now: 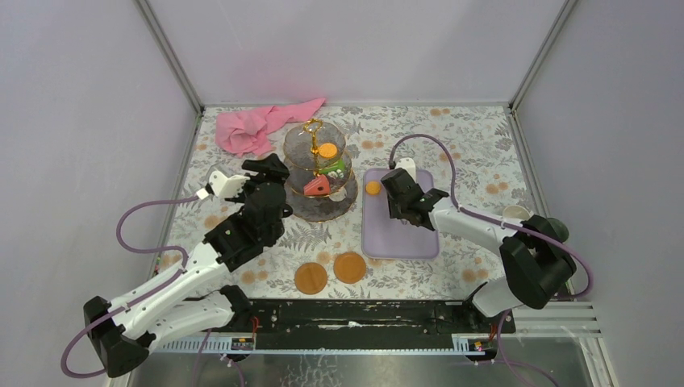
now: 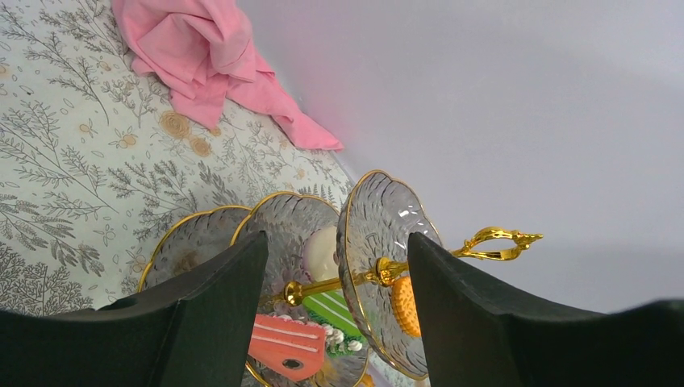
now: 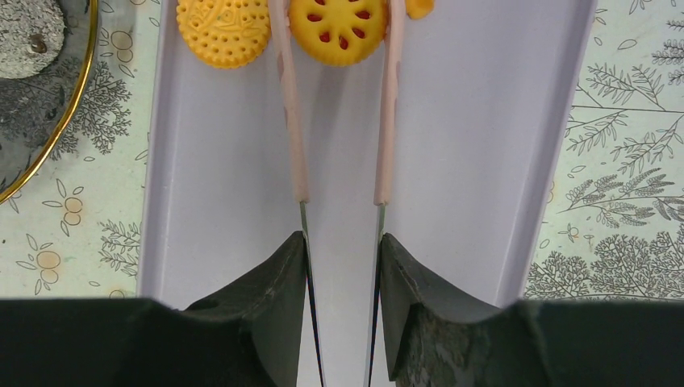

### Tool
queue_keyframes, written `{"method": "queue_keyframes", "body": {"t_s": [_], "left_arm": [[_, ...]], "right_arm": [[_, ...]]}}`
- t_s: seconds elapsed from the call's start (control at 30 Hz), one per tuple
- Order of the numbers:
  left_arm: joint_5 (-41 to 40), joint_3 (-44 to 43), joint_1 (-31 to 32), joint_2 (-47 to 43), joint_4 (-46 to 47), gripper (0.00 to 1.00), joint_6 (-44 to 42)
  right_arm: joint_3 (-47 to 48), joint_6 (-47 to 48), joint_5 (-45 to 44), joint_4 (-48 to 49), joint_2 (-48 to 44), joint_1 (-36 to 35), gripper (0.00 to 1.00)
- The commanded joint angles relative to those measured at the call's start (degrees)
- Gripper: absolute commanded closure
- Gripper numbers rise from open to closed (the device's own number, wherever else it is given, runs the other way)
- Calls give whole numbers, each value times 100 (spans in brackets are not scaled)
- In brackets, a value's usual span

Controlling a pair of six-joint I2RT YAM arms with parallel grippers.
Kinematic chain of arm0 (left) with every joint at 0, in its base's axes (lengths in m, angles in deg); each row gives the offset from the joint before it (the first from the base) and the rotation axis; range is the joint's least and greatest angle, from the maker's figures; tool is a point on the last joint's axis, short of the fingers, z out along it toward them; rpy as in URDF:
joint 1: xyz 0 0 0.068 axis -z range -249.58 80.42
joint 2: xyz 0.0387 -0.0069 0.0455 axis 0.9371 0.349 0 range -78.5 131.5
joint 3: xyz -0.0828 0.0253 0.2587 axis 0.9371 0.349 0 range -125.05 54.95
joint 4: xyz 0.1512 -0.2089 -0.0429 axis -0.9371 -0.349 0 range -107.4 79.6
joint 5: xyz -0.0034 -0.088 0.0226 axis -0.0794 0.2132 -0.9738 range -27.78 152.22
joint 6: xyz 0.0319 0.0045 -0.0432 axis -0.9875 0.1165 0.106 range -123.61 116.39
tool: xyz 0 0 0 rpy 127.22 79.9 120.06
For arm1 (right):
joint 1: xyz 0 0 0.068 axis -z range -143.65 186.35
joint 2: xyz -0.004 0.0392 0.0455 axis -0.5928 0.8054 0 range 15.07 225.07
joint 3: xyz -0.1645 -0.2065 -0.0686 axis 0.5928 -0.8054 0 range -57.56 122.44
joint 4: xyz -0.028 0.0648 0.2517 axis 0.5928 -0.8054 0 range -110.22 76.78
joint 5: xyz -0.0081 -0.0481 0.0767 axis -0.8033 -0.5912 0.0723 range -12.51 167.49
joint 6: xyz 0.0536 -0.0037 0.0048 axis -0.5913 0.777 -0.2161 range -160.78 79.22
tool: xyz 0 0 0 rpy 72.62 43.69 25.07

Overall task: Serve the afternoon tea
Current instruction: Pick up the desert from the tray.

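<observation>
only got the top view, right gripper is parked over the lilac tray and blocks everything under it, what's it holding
observer: the right wrist view shows the right gripper shut on the metal handles of the pink tongs.
operator: tongs on anything
observer: their arms sit either side of a round yellow biscuit with red holes on the lilac tray; whether they pinch it I cannot tell.
operator: and the left gripper, open or shut
observer: the left wrist view shows the left gripper open, nothing between its fingers, the glass stand beyond them.
</observation>
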Motion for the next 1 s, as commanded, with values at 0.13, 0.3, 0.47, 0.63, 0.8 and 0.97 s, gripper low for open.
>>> {"method": "queue_keyframes", "body": {"t_s": [0.13,0.3,0.47,0.63,0.8,0.97], "left_arm": [[-359,96,31,-119,101,29,-127],[-357,99,28,-116,92,29,-127],[-392,62,31,-92,-68,29,-8],[-423,27,26,-49,-175,29,35],[-404,-28,26,-17,-345,29,81],[-300,-86,26,-73,-459,29,68]], "right_arm": [[42,-22,-14,-128,-509,49,70],[54,-14,-6,-327,-851,41,71],[126,-13,86,-575,-1274,40,73],[439,-10,142,-957,-1695,3,73],[1032,8,107,-1363,-1889,-167,73],[1805,3,-135,-1717,-1850,-576,73]]}}
